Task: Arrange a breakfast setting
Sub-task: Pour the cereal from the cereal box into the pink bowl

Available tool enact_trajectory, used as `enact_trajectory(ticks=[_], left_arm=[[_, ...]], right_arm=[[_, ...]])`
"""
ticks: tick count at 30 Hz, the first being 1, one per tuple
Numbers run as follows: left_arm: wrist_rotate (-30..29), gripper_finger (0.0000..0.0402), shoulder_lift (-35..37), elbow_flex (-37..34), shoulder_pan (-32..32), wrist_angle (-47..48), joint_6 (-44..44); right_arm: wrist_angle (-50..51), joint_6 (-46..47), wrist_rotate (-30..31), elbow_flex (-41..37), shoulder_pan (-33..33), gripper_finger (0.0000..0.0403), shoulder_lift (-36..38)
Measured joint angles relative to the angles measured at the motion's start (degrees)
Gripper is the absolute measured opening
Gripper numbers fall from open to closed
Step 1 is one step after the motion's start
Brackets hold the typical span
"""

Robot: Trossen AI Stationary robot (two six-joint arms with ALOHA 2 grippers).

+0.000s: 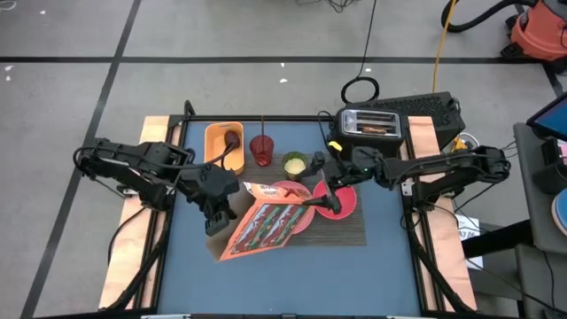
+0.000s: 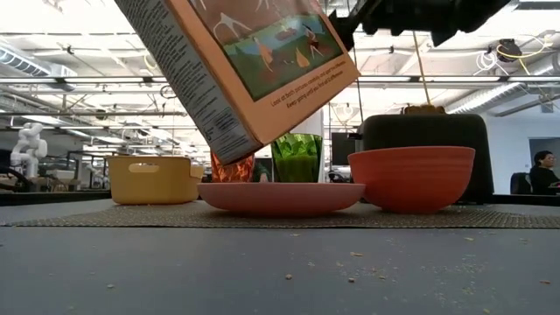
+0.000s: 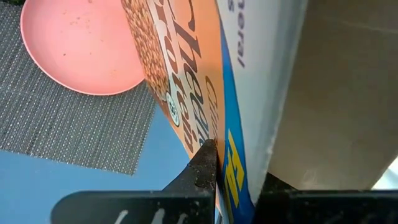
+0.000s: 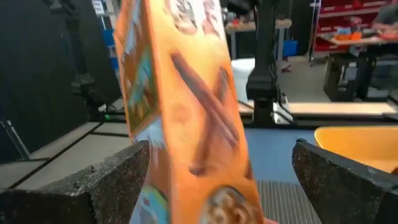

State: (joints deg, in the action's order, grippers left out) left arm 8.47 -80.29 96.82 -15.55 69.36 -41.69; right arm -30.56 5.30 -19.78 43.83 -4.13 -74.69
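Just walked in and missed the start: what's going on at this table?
The left gripper is shut on an orange cereal box, holding it tilted in the air over the pink plate on the dark placemat. The right gripper is open above the red bowl, with the box's lower end at its fingers but not clamped. A red tumbler, green cup, yellow bin and toaster stand behind.
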Motion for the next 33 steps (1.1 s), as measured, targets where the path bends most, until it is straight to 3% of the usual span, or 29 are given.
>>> enact_trajectory(ticks=[5, 12, 24, 33], left_arm=[[-0.02, 0.0003, 0.00, 0.00, 0.00, 0.00, -0.04], [-0.04, 0.0003, 0.00, 0.00, 0.00, 0.00, -0.04], [-0.07, 0.0003, 0.00, 0.00, 0.00, 0.02, -0.07], [-0.18, 0.0003, 0.00, 0.00, 0.00, 0.15, -0.32]], right_arm=[[-1.79, 0.00, -0.16, 0.00, -0.34, 0.0381, -3.83], [-3.66, 1.05, -7.61, 0.00, -0.31, 0.0381, -7.72], [-3.88, 3.02, -8.99, 0.00, -0.30, 0.0372, -11.30], [-4.53, 2.83, -9.47, 0.00, -0.23, 0.0283, -11.28]])
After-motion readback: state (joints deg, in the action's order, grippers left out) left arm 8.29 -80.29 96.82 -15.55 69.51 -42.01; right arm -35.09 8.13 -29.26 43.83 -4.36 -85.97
